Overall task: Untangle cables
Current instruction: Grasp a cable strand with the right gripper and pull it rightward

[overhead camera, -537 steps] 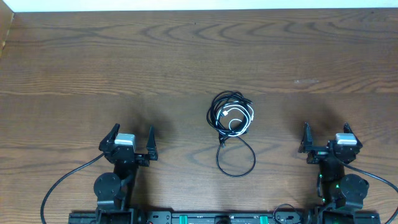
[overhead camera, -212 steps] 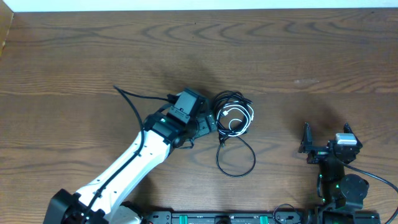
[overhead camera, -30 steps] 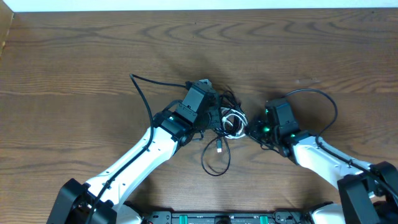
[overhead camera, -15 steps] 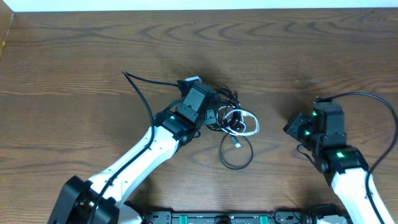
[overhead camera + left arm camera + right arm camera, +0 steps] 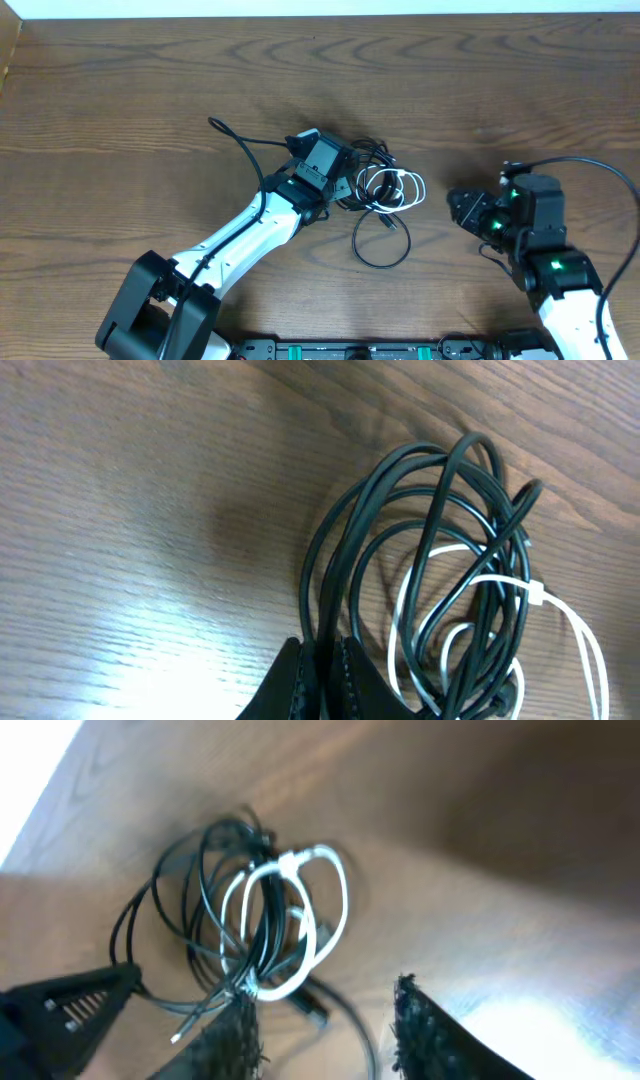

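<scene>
1. Where the left fingers (image 5: pixel 288 682) meet, clamped shut on a few strands of the black cables (image 5: pixel 330 545), right at the left edge of the tangle.
2. Beyond that grip, heaped in overlapping coils near the middle of the table (image 5: pixel 150 80), with the white cable (image 5: pixel 537 596) threaded through the black loops.
3. Lower down, trailing out of the coils as one wide black loop, flat on the wood.
4. Over on the right, spread apart at the right fingers (image 5: pixel 425 1025), nothing between them, clear of the tangle and facing it.
</scene>
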